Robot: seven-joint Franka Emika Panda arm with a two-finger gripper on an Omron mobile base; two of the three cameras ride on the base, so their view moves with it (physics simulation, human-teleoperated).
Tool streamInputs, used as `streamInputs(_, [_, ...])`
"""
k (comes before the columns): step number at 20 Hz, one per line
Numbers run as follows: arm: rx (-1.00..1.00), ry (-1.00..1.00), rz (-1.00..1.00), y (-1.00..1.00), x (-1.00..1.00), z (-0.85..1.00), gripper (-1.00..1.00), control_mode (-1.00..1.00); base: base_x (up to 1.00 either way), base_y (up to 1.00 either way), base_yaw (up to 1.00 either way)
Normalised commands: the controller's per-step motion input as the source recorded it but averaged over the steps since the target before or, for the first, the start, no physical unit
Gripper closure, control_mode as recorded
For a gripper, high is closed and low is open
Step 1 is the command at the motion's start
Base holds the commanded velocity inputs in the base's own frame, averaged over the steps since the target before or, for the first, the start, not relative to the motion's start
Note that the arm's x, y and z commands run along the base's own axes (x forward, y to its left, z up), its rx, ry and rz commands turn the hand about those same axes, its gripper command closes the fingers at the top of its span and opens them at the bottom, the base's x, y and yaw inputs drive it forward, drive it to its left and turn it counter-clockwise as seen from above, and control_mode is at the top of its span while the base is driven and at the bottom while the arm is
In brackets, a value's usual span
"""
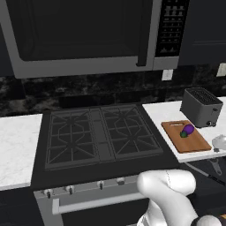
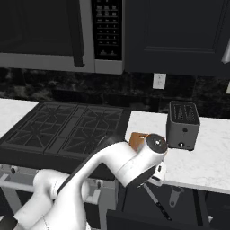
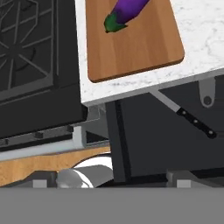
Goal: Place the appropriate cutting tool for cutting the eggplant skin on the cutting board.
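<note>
white marble counter, unlabelled cutting board

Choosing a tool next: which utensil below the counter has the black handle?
The long diagonal knife; the other utensil is all grey, with a hole.

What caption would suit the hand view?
Eggplant resting on the cutting board at the counter's edge, a black-handled knife lying in the open drawer below.

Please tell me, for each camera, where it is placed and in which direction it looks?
Left base view: behind the arm's left, looking over the stove to the board; the arm's elbow shows.
Right base view: behind its right, facing the toaster; the arm crosses.
Hand view: low, looking at the board's edge and a knife.
All share the board.
</note>
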Motion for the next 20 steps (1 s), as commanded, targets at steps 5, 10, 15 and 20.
streamInputs(5, [0.00, 0.13, 0.00, -0.76, 0.01, -0.75, -1.00, -1.00, 0.00, 0.00, 0.00])
streamInputs(10, [0.00, 0.10, 0.00, -0.47, 0.02, -0.62, -1.00, -1.00, 0.00, 0.00, 0.00])
streamInputs(15, [0.00, 0.01, 0.00, -0.47, -0.24, -0.47, -1.00, -1.00, 0.00, 0.00, 0.00])
streamInputs(20, [0.00, 0.00, 0.02, -0.31, -0.03, -0.47, -1.00, -1.00, 0.00, 0.00, 0.00])
